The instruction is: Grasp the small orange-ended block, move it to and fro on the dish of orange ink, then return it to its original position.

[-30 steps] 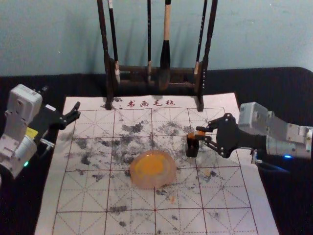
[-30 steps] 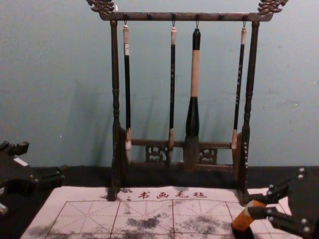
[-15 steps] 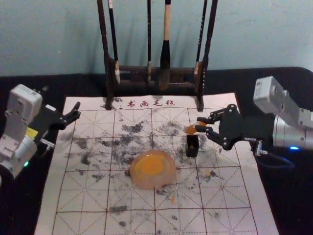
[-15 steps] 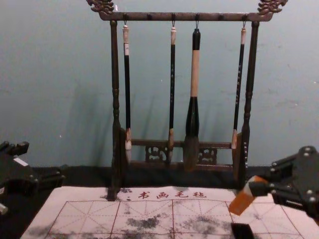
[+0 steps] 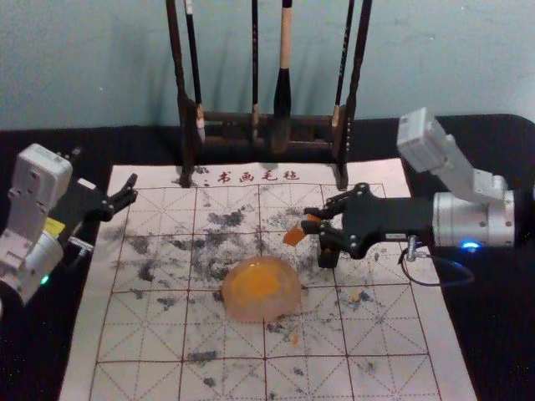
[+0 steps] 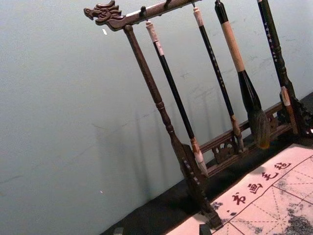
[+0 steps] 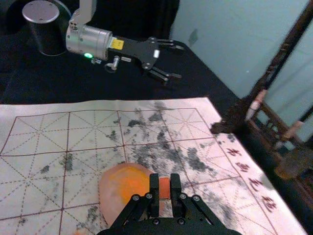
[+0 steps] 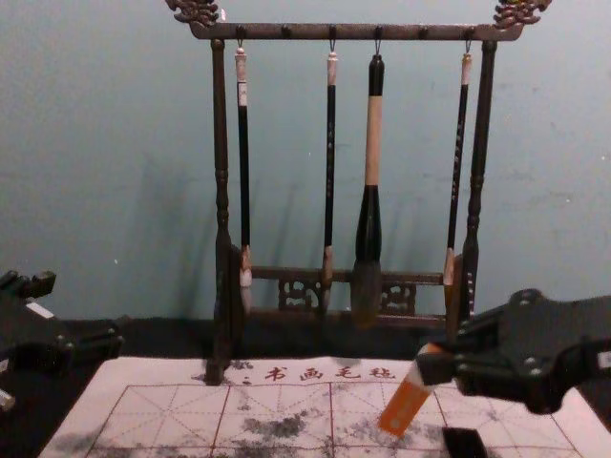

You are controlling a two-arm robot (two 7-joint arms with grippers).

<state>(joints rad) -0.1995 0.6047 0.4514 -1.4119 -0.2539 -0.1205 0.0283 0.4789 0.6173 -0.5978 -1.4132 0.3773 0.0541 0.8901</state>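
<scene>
So the right gripper (image 5: 312, 221) has the small orange-ended block (image 5: 294, 235) pinched between its two fingers, and the right wrist view shows the pads pressed up against both sides of it. Half a second ago the block was over by the black holder (image 5: 328, 256), just on its far side. Now it's swung over toward the robot's left, near the dish of orange ink (image 5: 231, 302) but still apart from it, off the dish's far right side. It's tilted too, lower end pointing left, and the chest view has it leaning that way more clearly. The right arm has reached further in, with the gripper's fingers partly hiding the holder from the head view. Dish and holder haven't budged.

Left gripper (image 5: 127, 192) is parked at the left edge of the gridded calligraphy mat (image 5: 155, 334), fingers spread with nothing between them, same as before. At the back, the dark wooden brush rack (image 5: 185, 142) stands with four brushes hanging from it, also unchanged.
</scene>
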